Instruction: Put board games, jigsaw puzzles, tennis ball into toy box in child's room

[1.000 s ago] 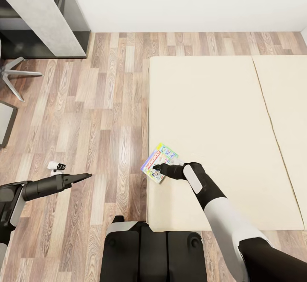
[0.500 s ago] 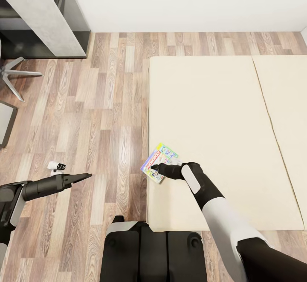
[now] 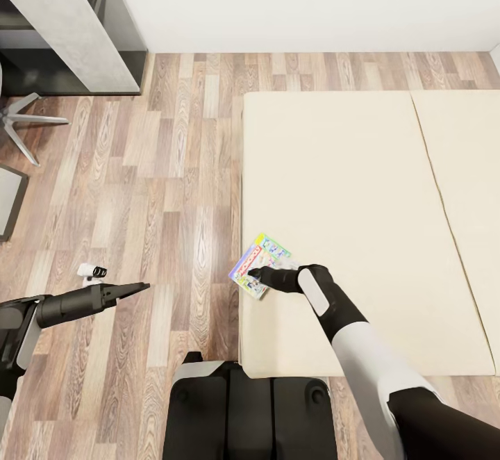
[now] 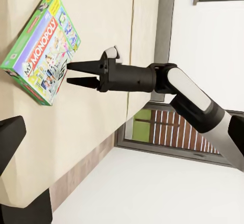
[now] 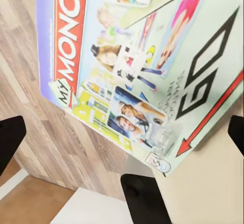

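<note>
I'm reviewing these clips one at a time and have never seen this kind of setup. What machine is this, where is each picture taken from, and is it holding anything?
This is a simulated wheeled robot with two arms, steered remotely by a person. The head view looks down from the robot's head over both arms. Its right gripper reaches over the near corner of the bed, where a green-edged Monopoly board game lies flat on the beige mattress, jutting slightly past the edge.

The left wrist view comes from a camera on the left arm and shows the right arm from the side: its two dark fingers are spread, tips right at the game's edge, not closed on it. The right wrist view looks along those fingers straight at the game's cover.

The left gripper hangs over the wooden floor, holding nothing; I cannot tell whether it is open.
</note>
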You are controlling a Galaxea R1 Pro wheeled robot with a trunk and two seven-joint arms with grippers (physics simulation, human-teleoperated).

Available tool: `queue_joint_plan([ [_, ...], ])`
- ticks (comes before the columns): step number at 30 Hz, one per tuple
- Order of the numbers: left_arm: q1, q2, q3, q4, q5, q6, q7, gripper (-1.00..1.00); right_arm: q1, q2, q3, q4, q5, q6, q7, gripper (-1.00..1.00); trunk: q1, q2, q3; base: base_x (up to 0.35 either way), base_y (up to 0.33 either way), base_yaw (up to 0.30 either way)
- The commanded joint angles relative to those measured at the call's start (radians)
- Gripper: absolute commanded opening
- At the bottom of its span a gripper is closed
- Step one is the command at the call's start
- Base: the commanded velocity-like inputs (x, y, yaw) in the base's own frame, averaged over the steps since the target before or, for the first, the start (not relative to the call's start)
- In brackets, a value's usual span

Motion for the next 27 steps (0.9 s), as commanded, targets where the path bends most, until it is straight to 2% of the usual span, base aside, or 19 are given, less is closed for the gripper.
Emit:
queue_joint_plan([
  [1, 0.000, 0.000, 0.000, 0.000, -0.001, 0.011, -0.004, 1.00, 0.000, -0.002, 0.000, -0.002, 0.006, 0.004, 0.009, 1.00, 0.001, -0.002, -0.001, 0.000, 0.000, 0.000],
  [5, 0.000, 0.002, 0.000, 0.000, 0.000, 0.011, -0.004, 1.00, 0.006, -0.013, 0.000, -0.039, 0.005, 0.009, 0.048, 1.00, 0.001, -0.002, -0.001, 0.000, 0.000, 0.000],
  [7, 0.000, 0.002, 0.000, 0.000, 0.000, 0.011, -0.004, 1.00, 0.011, -0.027, 0.001, -0.085, 0.005, 0.013, 0.075, 1.00, 0.001, -0.002, -0.001, 0.000, 0.000, 0.000],
  [9, 0.000, 0.003, 0.000, 0.000, -0.001, 0.011, -0.004, 1.00, 0.013, -0.052, 0.001, -0.164, 0.001, 0.033, 0.097, 1.00, 0.001, -0.002, -0.001, 0.000, 0.000, 0.000],
  [12, 0.000, 0.005, 0.000, 0.000, 0.000, 0.011, -0.004, 1.00, 0.014, -0.072, 0.000, -0.225, -0.003, 0.068, 0.105, 1.00, 0.001, -0.002, -0.001, 0.000, 0.000, 0.000],
  [13, 0.000, 0.006, 0.000, 0.000, 0.000, 0.011, -0.004, 1.00, 0.022, -0.089, -0.003, -0.287, -0.006, 0.104, 0.109, 1.00, 0.001, -0.002, -0.001, 0.000, 0.000, 0.000],
  [16, 0.000, 0.007, 0.000, 0.000, 0.000, 0.011, -0.004, 1.00, 0.076, -0.105, -0.007, -0.395, -0.010, 0.136, 0.118, 1.00, 0.001, -0.002, -0.001, 0.000, 0.000, 0.000],
  [21, 0.000, 0.008, 0.000, 0.000, 0.000, 0.011, -0.004, 1.00, 0.172, -0.113, -0.019, -0.546, -0.012, 0.148, 0.171, 1.00, 0.001, -0.002, -0.001, 0.000, 0.000, 0.000],
  [24, 0.000, 0.009, 0.001, 0.000, 0.000, 0.011, -0.004, 1.00, 0.240, -0.127, -0.034, -0.639, -0.012, 0.148, 0.229, 1.00, 0.001, -0.002, -0.001, 0.000, 0.000, 0.000],
  [25, 0.000, 0.012, 0.000, 0.000, 0.000, 0.011, -0.004, 1.00, 0.279, -0.136, -0.044, -0.677, -0.012, 0.146, 0.263, 1.00, 0.001, -0.002, -0.001, 0.000, 0.000, 0.000],
  [27, 0.000, 0.015, 0.000, 0.000, 0.000, 0.011, -0.004, 1.00, 0.318, -0.145, -0.055, -0.707, -0.012, 0.144, 0.297, 1.00, 0.001, -0.002, -0.001, 0.000, 0.000, 0.000],
])
